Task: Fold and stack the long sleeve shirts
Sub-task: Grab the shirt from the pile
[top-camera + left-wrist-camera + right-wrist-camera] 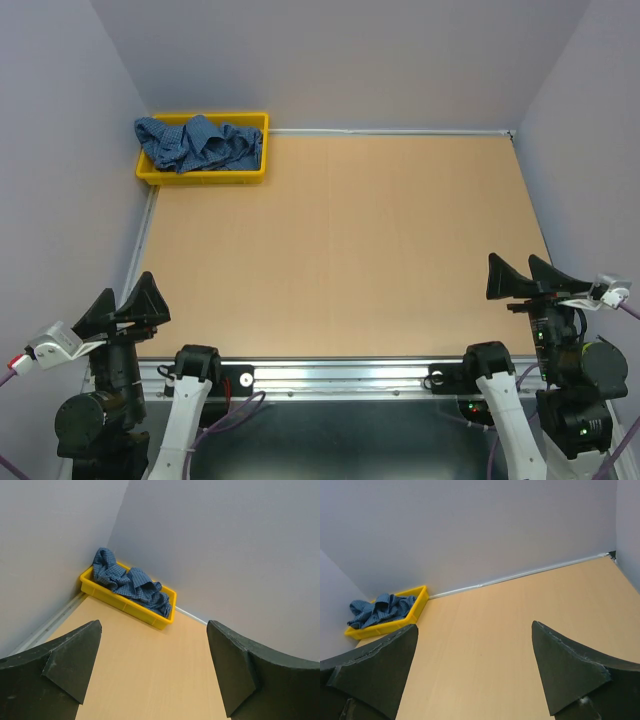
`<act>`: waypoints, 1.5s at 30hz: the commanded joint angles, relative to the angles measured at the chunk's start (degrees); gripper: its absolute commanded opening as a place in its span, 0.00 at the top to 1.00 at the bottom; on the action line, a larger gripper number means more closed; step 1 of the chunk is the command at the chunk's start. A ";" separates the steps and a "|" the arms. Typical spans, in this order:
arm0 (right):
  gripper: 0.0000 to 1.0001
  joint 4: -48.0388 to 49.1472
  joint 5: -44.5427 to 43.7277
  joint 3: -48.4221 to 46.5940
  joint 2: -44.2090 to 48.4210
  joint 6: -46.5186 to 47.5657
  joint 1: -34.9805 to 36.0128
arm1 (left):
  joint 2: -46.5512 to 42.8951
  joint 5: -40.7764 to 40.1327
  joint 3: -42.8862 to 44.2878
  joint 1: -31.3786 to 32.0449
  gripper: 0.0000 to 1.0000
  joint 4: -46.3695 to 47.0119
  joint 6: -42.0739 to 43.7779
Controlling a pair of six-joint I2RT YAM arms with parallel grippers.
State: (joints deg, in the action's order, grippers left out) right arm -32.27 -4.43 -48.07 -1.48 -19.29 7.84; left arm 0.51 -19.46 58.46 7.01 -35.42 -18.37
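- Top view: the blue checked long sleeve shirt (200, 143) lies crumpled in a yellow bin (202, 178) pushed into the far left corner of the table (340, 250). I take the bin to be a supply point. Tucked there, it leaves the wide wooden middle free as a place to spread and fold cloth.
- Top view: the left gripper (128, 290) and the right gripper (512, 265) sit at the near corners, well apart from the bin and from each other. Both have their jaws spread wide and carry nothing. This looks like a ready pose that keeps the arms off the working area. The task appears not yet begun.
- Left wrist view: the left gripper (153, 625) is released, and its two dark fingers frame the yellow bin (131, 608) straight ahead. The shirt (130, 582) is heaped above the rim, with a fold riding up at the end nearest the side wall. That raised cloth would give a pinch something to take. This arm is the nearer one and seems the likelier to reach first.
- Right wrist view: the right gripper (475, 625) is also wide and holds nothing. It looks across bare table (490, 630) toward the back wall. The bin (385, 626) and shirt (380, 611) show small at the far left. Whether more than one shirt lies in the heap cannot be told.
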 commanded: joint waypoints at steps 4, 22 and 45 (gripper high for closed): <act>0.00 0.37 1.35 -2.46 0.33 0.13 -0.37 | -11.32 0.92 -0.89 -0.41 0.01 2.90 -0.70; 0.00 1.25 2.84 -3.07 -29.94 -4.79 -0.37 | 20.73 7.07 -3.27 -0.33 0.01 12.30 -15.81; 0.00 5.90 19.63 -5.10 -58.12 -4.88 -0.37 | 115.04 2.41 54.28 -8.32 0.01 15.21 -14.85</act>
State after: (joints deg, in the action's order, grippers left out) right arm -30.35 12.86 -53.12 -61.36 -26.04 7.84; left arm 109.21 -14.13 103.50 0.49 -18.11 -35.48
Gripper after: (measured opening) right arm 0.999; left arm 0.986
